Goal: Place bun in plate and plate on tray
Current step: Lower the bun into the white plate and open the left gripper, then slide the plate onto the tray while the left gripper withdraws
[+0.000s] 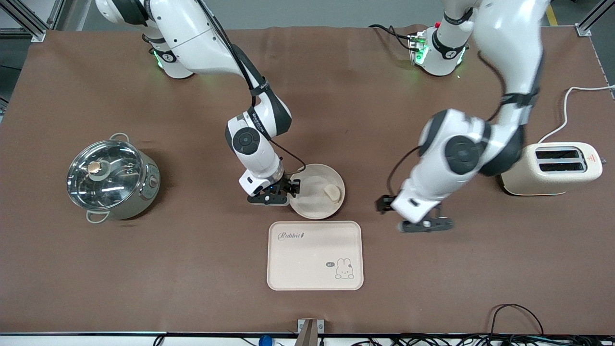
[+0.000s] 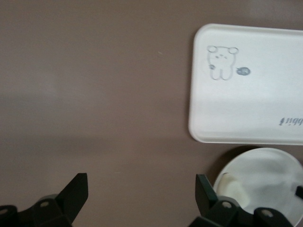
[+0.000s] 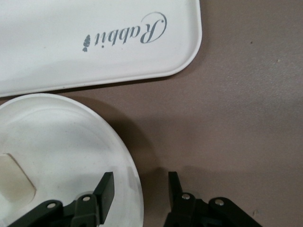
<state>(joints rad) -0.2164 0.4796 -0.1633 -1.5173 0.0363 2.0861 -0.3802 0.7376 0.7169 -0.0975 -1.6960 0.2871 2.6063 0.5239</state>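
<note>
Bun [image 1: 331, 192] sat in plate [image 1: 317, 191], plate on table just farther from front cam than tray [image 1: 314, 255], not touching it. Right gripper [image 1: 287, 189] at plate rim, one finger inside, one outside, not closed yet. Left gripper [image 1: 425, 224] spread wide over bare table near tray, toward left arm's end.

I'm working in a lab test bench, not a kitchen: two arms [image 1: 202, 38] bolted at the bench's top edge, a brown mat [image 1: 144, 269], aluminium framing [image 1: 29, 19] at the corners, cables [image 1: 509, 331] along the bottom edge, toaster [image 1: 552, 168] and pot [image 1: 113, 177] as props.
</note>
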